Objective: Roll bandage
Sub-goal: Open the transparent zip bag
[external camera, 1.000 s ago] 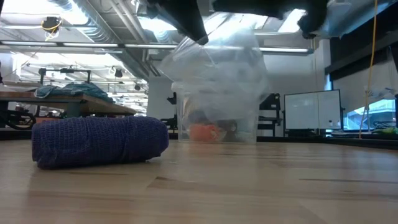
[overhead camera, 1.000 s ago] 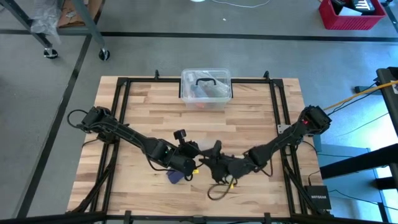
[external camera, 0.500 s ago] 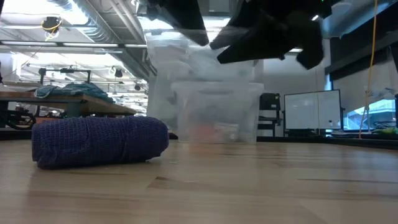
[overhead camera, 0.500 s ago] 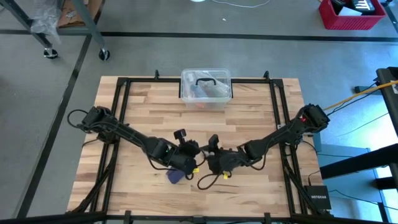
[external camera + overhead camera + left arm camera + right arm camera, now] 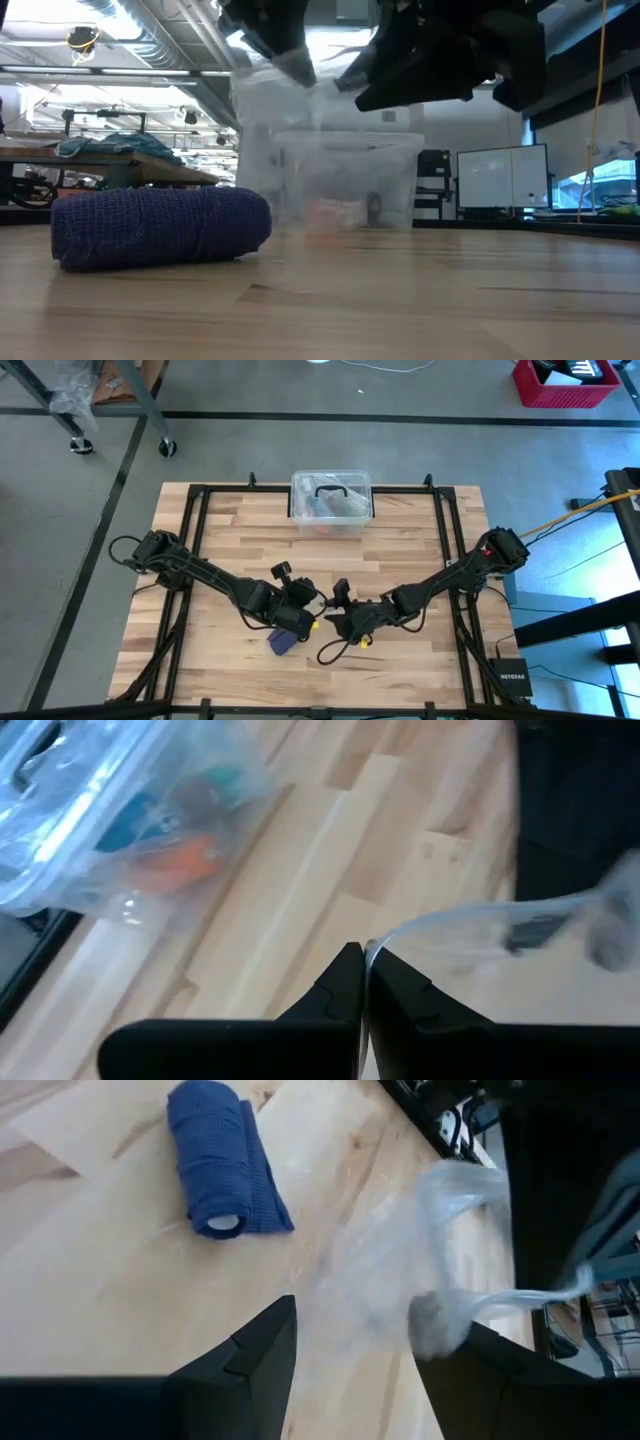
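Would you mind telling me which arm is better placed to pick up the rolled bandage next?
Right. The right hand is open, and the rolled bandage lies free on the table in front of it. The left hand is shut on the clear plastic wrapper, so it is occupied.

Bright overhead light — wrist views seemingly motion-blurred.

Both arms (image 5: 330, 615) crowd the bandage (image 5: 281, 641); bare table (image 5: 400, 550) beyond.

One legible marking: "NETGEAR" in white on a small black box (image 5: 511, 676), at about 4 o'clock off the bench (image 5: 420, 660) in the high view. Nothing else readable.
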